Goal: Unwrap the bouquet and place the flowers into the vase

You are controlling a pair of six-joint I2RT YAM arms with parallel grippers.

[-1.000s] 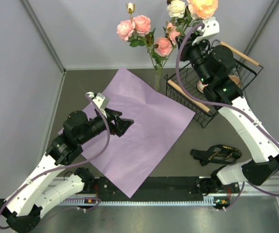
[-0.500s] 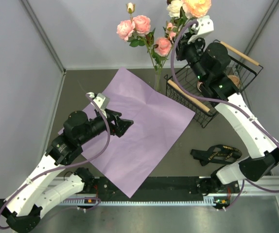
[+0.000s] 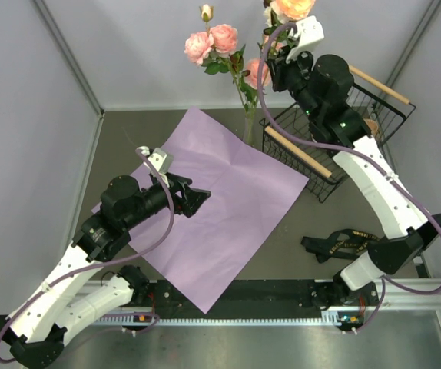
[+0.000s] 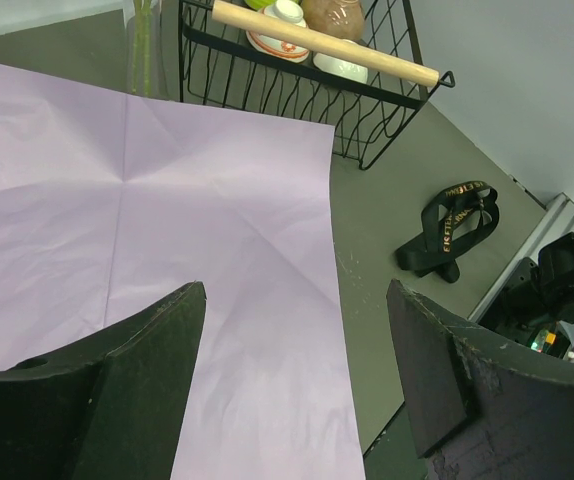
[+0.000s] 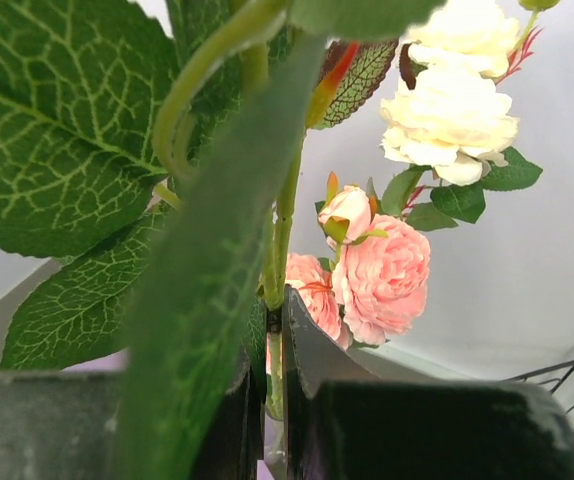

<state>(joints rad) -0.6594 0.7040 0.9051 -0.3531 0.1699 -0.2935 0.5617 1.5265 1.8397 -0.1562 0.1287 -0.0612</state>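
Near left: left gripper (image 4: 295, 295) hangs above the paper sheet (image 3: 228, 192), jaws spread wide with nothing between them, fingers (image 4: 147, 350) clear of the paper.

The sheet is lilac, opened flat and creased. It lies cornerwise on the table (image 3: 290, 265), one corner at the near edge and the others reaching toward the left side and the far side.

Near right: black ribbon (image 3: 342, 244) with gold print lies loose on bare table, apart from the sheet.

Far right: black wire basket (image 3: 389, 115) with two wooden handles (image 4: 322, 42). Inside it are a pink-patterned bowl (image 4: 279, 40) and a brown pot (image 4: 332, 12). The basket's near-left wall stands just beside the sheet's right corner.

Far centre: vase (image 3: 249, 129), clear glass, stands upright at the sheet's far edge, just left of the basket. It holds green stems, with pink roses (image 3: 213, 40) high above it.

Far, raised over the basket's far-left side: right gripper (image 5: 277, 340), jaws closed on a thin green rose stem (image 5: 285, 220). Leaves crowd its wrist view. A peach rose (image 3: 290, 6) and a cream rose (image 5: 457, 110) sit above the gripper. The lower ends of the held stems are hidden by the arm.
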